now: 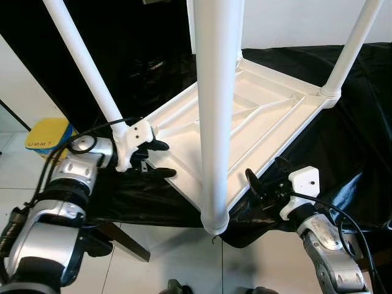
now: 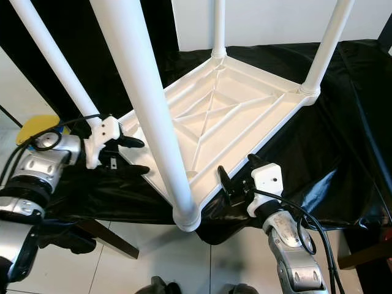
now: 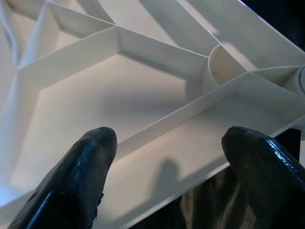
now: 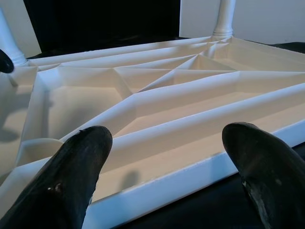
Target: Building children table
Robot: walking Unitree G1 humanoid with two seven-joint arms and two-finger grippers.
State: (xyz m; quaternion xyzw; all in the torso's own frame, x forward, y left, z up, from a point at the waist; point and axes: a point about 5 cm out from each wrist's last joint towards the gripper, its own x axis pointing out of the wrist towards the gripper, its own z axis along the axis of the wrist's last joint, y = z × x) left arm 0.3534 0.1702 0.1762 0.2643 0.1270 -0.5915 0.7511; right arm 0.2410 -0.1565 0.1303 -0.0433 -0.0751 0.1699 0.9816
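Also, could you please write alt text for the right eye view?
A white plastic table lies upside down on a black sheet, four legs pointing up. The left gripper and right gripper, both open, sit at its near edges.

This looks like an indoor test or staging room more than a lived-in home. A glossy black sheet (image 2: 343,141) is draped over the work surface and hangs down as a backdrop. Behind it stands a plain white wall (image 2: 275,21), and below lies a floor of large pale tiles (image 1: 177,263). A yellow container (image 1: 48,136) sits on the floor at the left.
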